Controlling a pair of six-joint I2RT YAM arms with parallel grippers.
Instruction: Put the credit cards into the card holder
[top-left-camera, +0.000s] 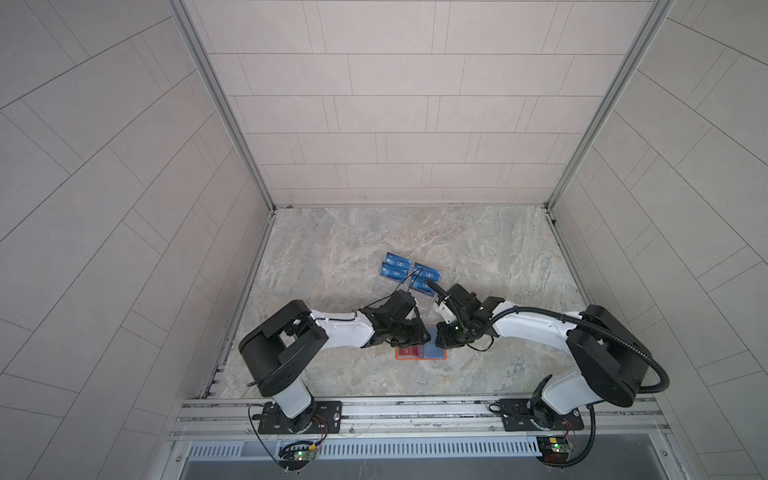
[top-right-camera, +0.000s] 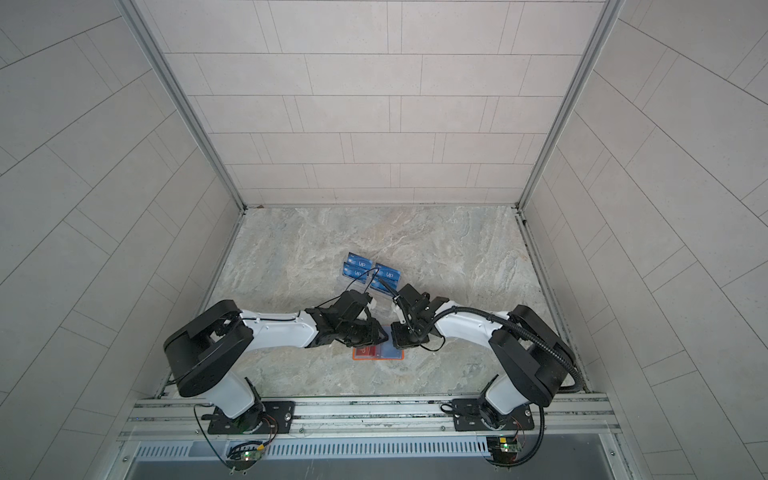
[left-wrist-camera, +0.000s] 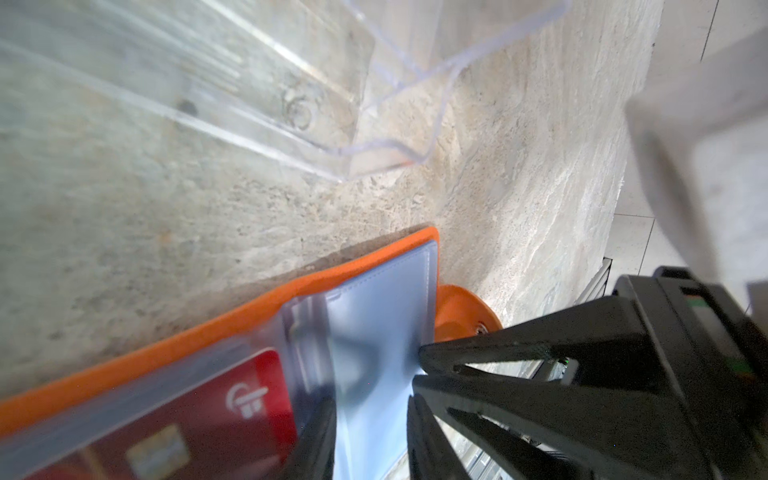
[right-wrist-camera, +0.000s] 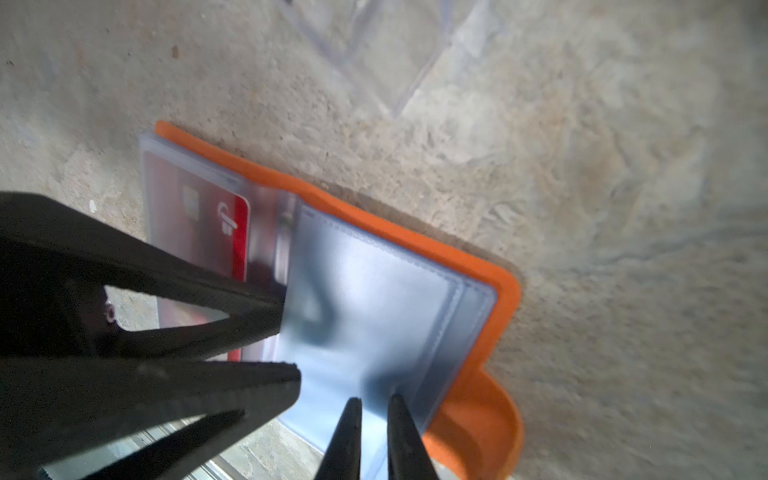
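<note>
The orange card holder (top-left-camera: 419, 358) (left-wrist-camera: 249, 316) (right-wrist-camera: 415, 245) lies open on the stone table between both arms. A red credit card (left-wrist-camera: 208, 415) (right-wrist-camera: 208, 224) sits under the clear sleeve of its left page. A bluish clear sleeve (left-wrist-camera: 374, 316) (right-wrist-camera: 374, 299) is raised off the right page. My right gripper (right-wrist-camera: 376, 401) (left-wrist-camera: 417, 370) is shut on that sleeve's outer edge. My left gripper (left-wrist-camera: 370, 415) (right-wrist-camera: 291, 338) stands open, fingers either side of the sleeve near the spine. Blue credit cards (top-left-camera: 395, 268) (top-left-camera: 428, 276) stand in racks behind.
Two clear acrylic tiered racks (left-wrist-camera: 291, 104) (right-wrist-camera: 374, 50) stand just behind the card holder, close to both wrists. The holder's orange snap tab (left-wrist-camera: 461, 311) (right-wrist-camera: 486, 424) sticks out on its right side. Tiled walls (top-left-camera: 124, 208) close in the table on three sides.
</note>
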